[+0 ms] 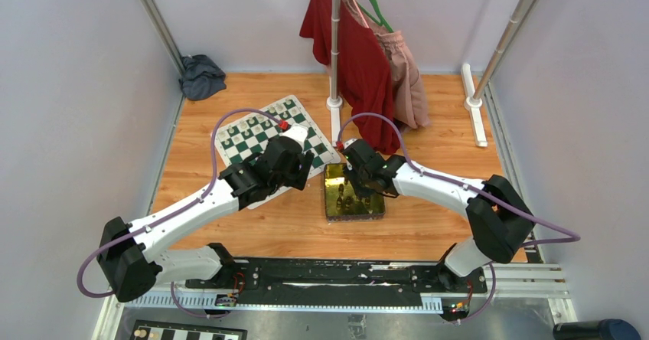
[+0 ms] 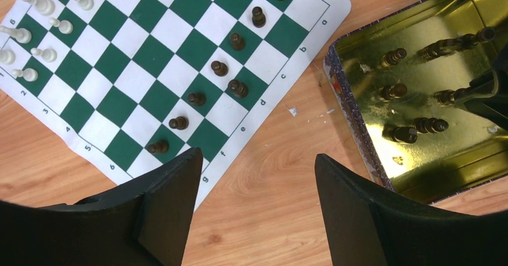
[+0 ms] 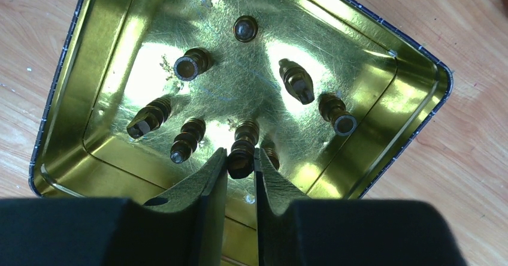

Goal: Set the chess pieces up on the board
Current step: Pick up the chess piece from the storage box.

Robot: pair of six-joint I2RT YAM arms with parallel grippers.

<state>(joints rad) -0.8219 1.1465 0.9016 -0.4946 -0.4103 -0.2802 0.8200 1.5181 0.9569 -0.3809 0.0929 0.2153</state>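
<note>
The green-and-white board (image 1: 260,137) lies on the wooden table; it also shows in the left wrist view (image 2: 144,62). Cream pieces (image 2: 45,5) stand along its left edge and a diagonal row of dark brown pieces (image 2: 219,68) stands near its right edge. My left gripper (image 2: 257,164) is open and empty, above bare wood between the board and the gold tin (image 2: 431,170). My right gripper (image 3: 241,158) is inside the gold tin (image 3: 66,104), shut on a dark brown piece (image 3: 241,161). Several more dark pieces (image 3: 191,65) lie in the tin.
A clothes stand (image 1: 334,41) with a red garment (image 1: 348,57) and a pink one stands behind the board. A dark cloth (image 1: 201,76) lies in the far left corner. Metal frame poles (image 1: 505,41) rise at both back corners.
</note>
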